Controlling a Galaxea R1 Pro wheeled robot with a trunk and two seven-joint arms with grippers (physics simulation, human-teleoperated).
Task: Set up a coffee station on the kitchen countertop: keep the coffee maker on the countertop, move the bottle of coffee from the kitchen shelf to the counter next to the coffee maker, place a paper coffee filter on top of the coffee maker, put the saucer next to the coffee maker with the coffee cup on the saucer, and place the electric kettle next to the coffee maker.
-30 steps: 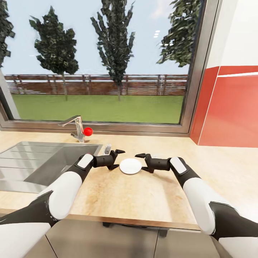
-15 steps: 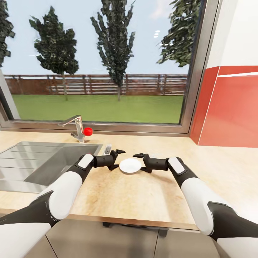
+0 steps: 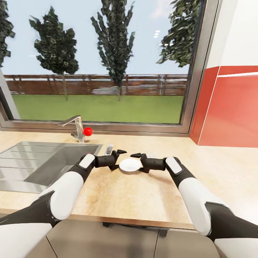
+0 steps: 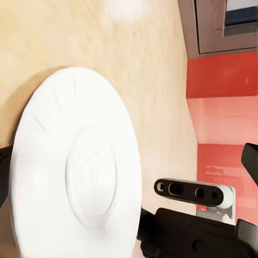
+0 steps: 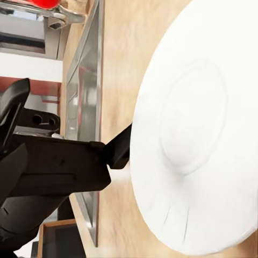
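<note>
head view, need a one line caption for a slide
Both arms meet over the kitchen countertop: left gripper and right gripper, both open, flank the white saucer beside the sink.

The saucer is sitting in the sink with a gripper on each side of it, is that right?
Not quite. The saucer lies on the kitchen countertop, to the right of the sink, as the head view shows. The left gripper and right gripper do flank it.
</note>
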